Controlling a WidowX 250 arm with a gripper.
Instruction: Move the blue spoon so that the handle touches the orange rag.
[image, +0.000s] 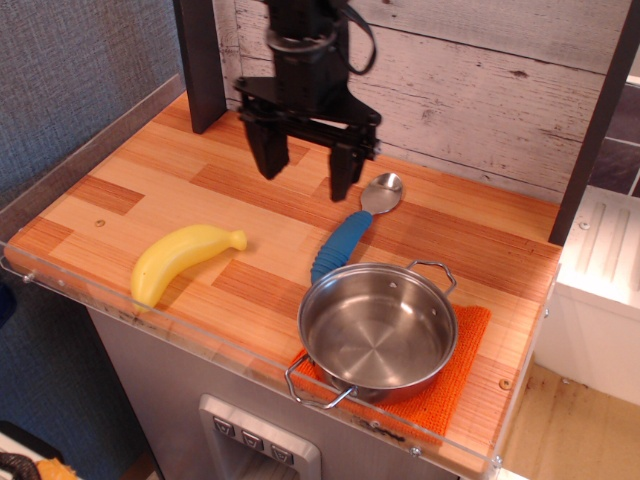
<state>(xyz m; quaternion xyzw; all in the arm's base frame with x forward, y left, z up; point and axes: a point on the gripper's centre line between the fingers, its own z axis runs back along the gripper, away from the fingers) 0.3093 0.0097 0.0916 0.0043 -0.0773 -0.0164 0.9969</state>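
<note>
The blue spoon (350, 228) lies flat on the wooden table, its silver bowl (383, 191) toward the back wall. Its blue handle (337, 246) points at the front, its blunt end right by the steel pan's rim; whether it touches the rag I cannot tell. The orange rag (455, 375) lies under the pan, showing at the pan's right and front. My gripper (304, 165) is open and empty, raised above the table, up and to the left of the spoon.
A steel pan (378, 330) with two handles stands on the rag at the front right. A yellow banana (183, 258) lies at the front left. A dark post (202, 60) stands at the back left. A clear rim (230, 350) edges the table front.
</note>
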